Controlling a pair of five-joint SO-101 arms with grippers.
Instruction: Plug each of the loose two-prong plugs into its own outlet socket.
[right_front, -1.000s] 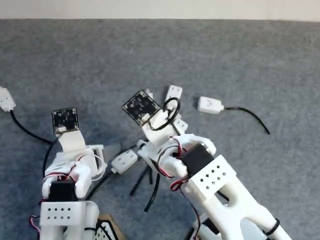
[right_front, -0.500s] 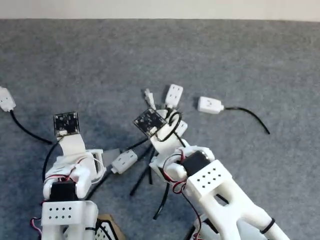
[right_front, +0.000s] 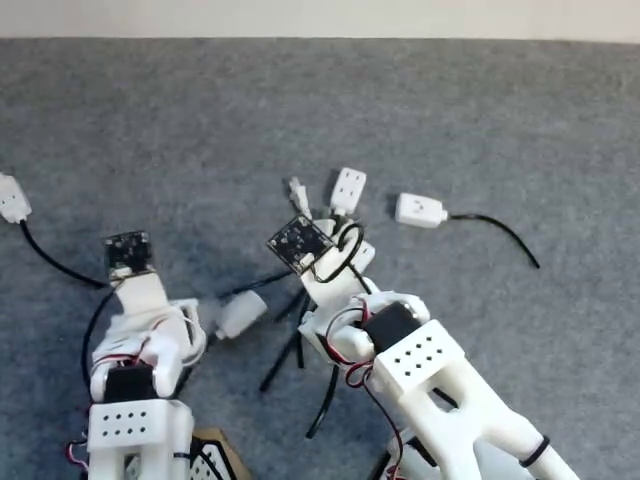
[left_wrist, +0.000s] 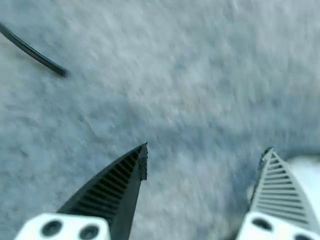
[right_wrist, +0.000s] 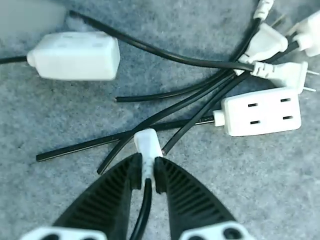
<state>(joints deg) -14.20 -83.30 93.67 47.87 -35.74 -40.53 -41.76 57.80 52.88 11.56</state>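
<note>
R gripper (right_wrist: 146, 169) pinches 1 white plug (right_wrist: 148, 142). 2 sockets lie ahead of those jaws, one each side: slots-up socket (right_wrist: 261, 111), side-on socket (right_wrist: 75, 56). L gripper (left_wrist: 206, 150) spread wide (carpet (left_wrist: 175, 75) between).

A grey felt-like mat (right_front: 520, 110) is covering the table. At its far left edge a white outlet socket (right_front: 10, 198) is lying, its black cord (right_front: 50, 262) trailing nearer. Around the middle, a second socket (right_front: 347, 188), a two-prong plug (right_front: 297, 190) and a third socket (right_front: 420, 209) are lying near one another. Nearer, a fourth socket (right_front: 240, 313) is resting beside tangled black cords (right_front: 281, 362).
</note>
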